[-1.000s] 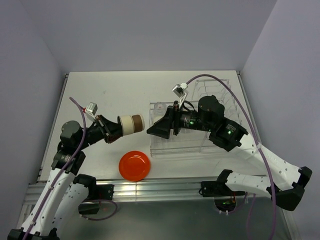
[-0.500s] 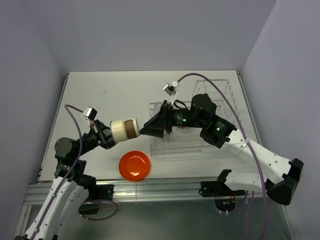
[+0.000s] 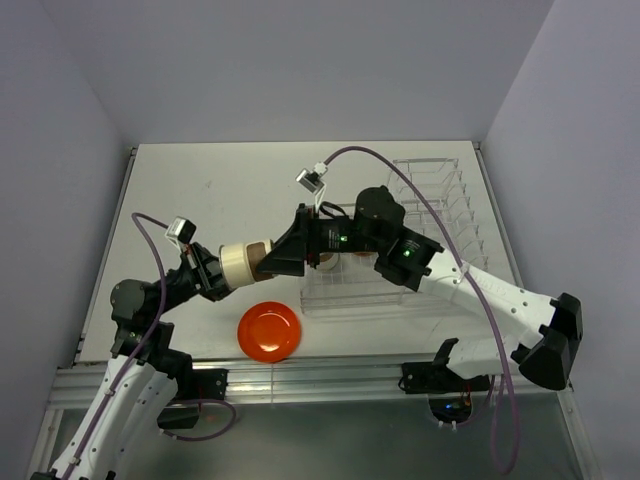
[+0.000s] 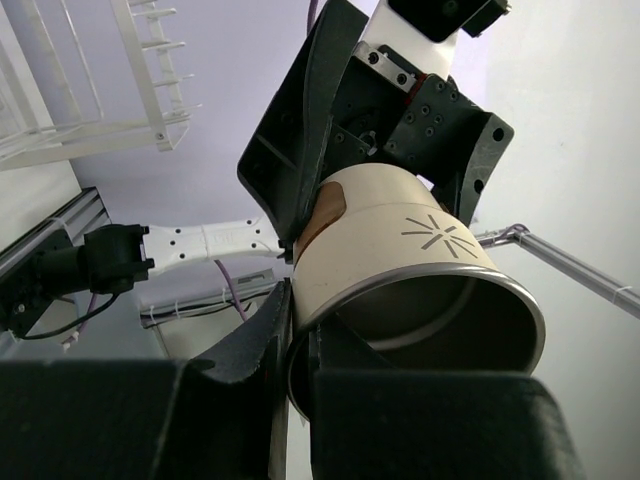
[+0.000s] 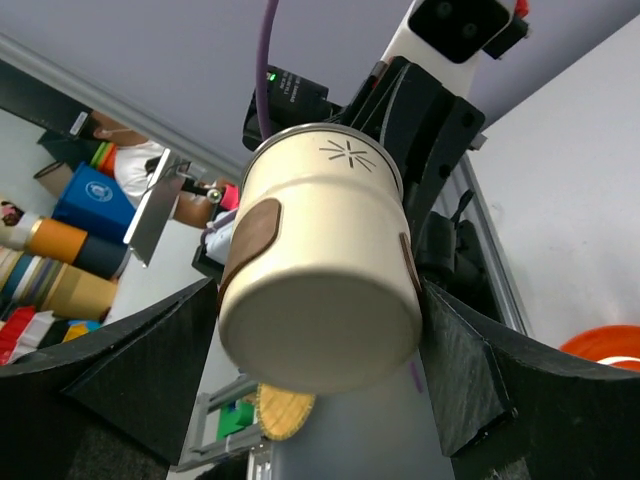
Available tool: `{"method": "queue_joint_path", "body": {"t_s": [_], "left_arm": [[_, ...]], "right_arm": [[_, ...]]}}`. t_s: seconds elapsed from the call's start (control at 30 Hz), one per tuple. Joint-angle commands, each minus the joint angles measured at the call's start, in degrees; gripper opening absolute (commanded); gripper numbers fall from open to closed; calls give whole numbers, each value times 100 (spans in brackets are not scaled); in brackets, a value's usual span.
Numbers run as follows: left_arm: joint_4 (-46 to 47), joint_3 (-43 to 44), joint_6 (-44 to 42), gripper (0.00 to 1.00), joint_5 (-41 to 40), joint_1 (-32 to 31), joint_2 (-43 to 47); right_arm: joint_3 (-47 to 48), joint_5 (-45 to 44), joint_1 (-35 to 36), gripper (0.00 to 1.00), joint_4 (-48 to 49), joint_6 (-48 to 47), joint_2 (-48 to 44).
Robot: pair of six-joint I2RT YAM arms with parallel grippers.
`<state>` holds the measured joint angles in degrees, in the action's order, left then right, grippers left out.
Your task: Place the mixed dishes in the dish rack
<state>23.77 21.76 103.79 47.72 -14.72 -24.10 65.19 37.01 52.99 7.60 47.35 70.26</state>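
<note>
The left gripper [image 4: 300, 335] is pinching the rim of the beige bowl [image 4: 400, 270], one finger outside the wall and the other inside the mouth. It is holding this deep, cup-shaped vessel on its side in the air above the table [image 3: 220, 190]. The bowl's mouth is facing the left wrist, and its closed base is pointing toward 3 o'clock in the overhead view. Brown patches and a small starburst mark are showing on its cream wall.

The right gripper [image 3: 270, 262] is reaching in from 3 o'clock with its jaws spread wide. They are straddling the base end of the bowl, one black finger on each side. From the right wrist view, the fingers are sitting just beside the wall. Whether they are pressing on it I cannot tell.

The bowl is hanging at about 9 o'clock from the clear plastic dish rack [image 3: 430, 200], just outside its near-left corner and not in any compartment. The orange-red plate [image 3: 269, 331] is lying flat on the table at about 5 o'clock from the bowl, near the front edge, apart from both grippers.
</note>
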Motion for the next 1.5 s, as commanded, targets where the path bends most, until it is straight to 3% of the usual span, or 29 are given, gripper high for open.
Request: {"method": "queue_joint_path", "body": {"t_s": [0.0,0.2,0.27,0.3,0.33,0.37,0.4,0.47,0.5,0.6,0.63,0.67,0.7,0.87,0.9,1.0,1.33,1.47], "left_arm": [[330,-58,18,0,9,-31,37],[453,-172,89,0,26,-31,54],[453,-190,98,0,35,-31,63],[453,-198,106,2,44,-31,63],[453,-224,115,8,53,-31,63],[453,-242,133,19,61,-31,80],[471,-294,168,57,44,-31,133],[392,-321,159,96,0,-31,230],[305,-304,55,99,0,-31,282],[-834,10,-699,99,-114,-31,370],[-1883,169,-1015,99,-210,-31,379],[-2468,327,-1671,99,-515,-31,379],[-3718,721,-1991,99,-727,-31,301],[-6356,1883,-3636,99,-2484,-31,-200],[-6532,2085,-3751,99,-2870,-31,-331],[-6806,2175,-4024,99,-3207,-31,-534],[-7026,1929,-4824,99,-3893,-31,-1466],[-6763,1692,-4807,98,-3789,-31,-1642]], "right_arm": [[380,183,211,85,655,213,224],[494,131,405,82,770,248,383],[495,139,431,69,743,204,383],[477,131,423,57,752,195,366],[460,96,422,24,717,169,331],[451,-53,422,8,656,125,296],[503,-141,431,0,542,64,252],[617,-526,423,0,-89,-287,199],[705,-685,422,0,-300,-392,120],[950,-1765,422,0,-1354,-858,-82],[1030,-2116,422,0,-1975,-1077,-117],[1188,-2842,431,0,-2312,-1166,-179],[1267,-3214,423,0,-2916,-1315,-197],[1750,-5140,414,0,-4633,-1466,4],[1795,-5630,405,0,-5131,-1474,101],[1752,-5995,283,0,-5618,-1553,496],[1567,-6039,45,0,-5813,-1598,1700],[1506,-6101,-17,0,-5813,-1589,1877]]}}
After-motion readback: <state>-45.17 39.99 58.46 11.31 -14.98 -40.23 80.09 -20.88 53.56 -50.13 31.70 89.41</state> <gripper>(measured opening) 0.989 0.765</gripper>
